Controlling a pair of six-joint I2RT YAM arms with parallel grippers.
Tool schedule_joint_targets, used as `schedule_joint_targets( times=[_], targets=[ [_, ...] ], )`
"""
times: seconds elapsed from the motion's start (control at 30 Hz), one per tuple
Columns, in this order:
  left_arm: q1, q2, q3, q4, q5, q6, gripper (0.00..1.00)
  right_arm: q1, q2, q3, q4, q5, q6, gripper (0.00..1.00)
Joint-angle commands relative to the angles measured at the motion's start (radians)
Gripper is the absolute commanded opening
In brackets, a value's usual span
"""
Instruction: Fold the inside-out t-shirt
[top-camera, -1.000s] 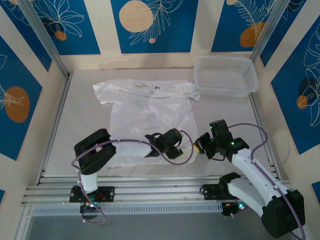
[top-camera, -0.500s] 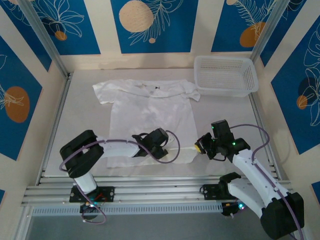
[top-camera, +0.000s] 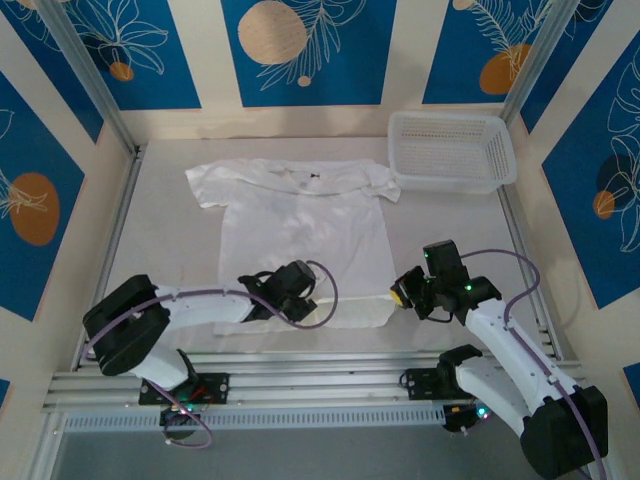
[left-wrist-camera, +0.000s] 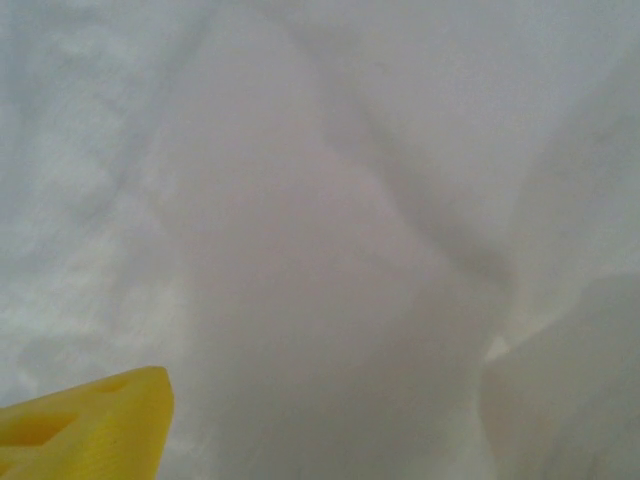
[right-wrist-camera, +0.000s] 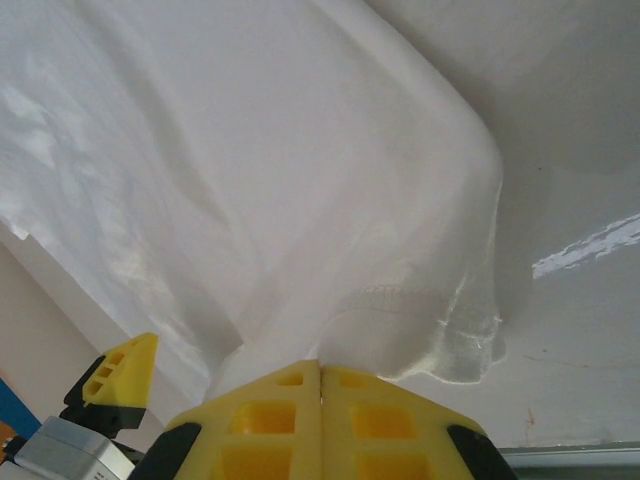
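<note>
On the bench (top-camera: 165, 260): the inside-out t-shirt (top-camera: 300, 225) lies spread flat, collar far, hem near the arms.
Handling: thin, limp, light cloth; likely to sag and wrinkle, so best taken at hem corners or shoulder seams.
Right end effector (right-wrist-camera: 320, 372): closed, pinching the hem's right corner, slightly raised.
Left end effector (top-camera: 288, 292): spread wide, low over the hem's middle, gripping nothing visible.
Mesh basket (top-camera: 450, 182): far right corner, just beside the right sleeve.
</note>
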Motion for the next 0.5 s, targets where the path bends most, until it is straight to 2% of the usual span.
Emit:
schedule_joint_targets(
  times=[0.0,0.1,0.2,0.23,0.27,0.33,0.37,0.47],
  targets=[
    [0.031,-0.024,-0.034,-0.021,-0.008,-0.044,0.80,-0.005,-0.022,-0.007,-0.033,-0.016,-0.001,0.00],
    [0.041,-0.036,-0.050,-0.026,-0.007,-0.051,0.77,-0.008,-0.021,-0.005,-0.040,-0.014,-0.004,0.00],
    [0.055,-0.052,-0.061,-0.012,0.019,-0.053,0.65,-0.008,-0.021,-0.004,-0.044,-0.007,-0.009,0.00],
    [0.059,-0.055,-0.060,-0.003,0.046,-0.048,0.57,-0.009,-0.018,-0.003,-0.042,-0.004,-0.016,0.00],
    [0.062,-0.059,-0.058,0.005,0.088,-0.038,0.41,-0.008,-0.017,0.002,-0.041,-0.001,-0.036,0.00],
    [0.070,-0.070,-0.055,0.025,0.181,-0.025,0.15,-0.003,-0.015,0.022,-0.048,0.020,-0.094,0.00],
    [0.075,-0.080,-0.055,0.036,0.227,-0.027,0.03,0.000,-0.015,0.039,-0.063,0.044,-0.128,0.05],
    [0.102,-0.127,-0.050,0.042,0.290,-0.059,0.00,0.008,-0.017,0.089,-0.089,0.096,-0.252,0.13]
  ],
)
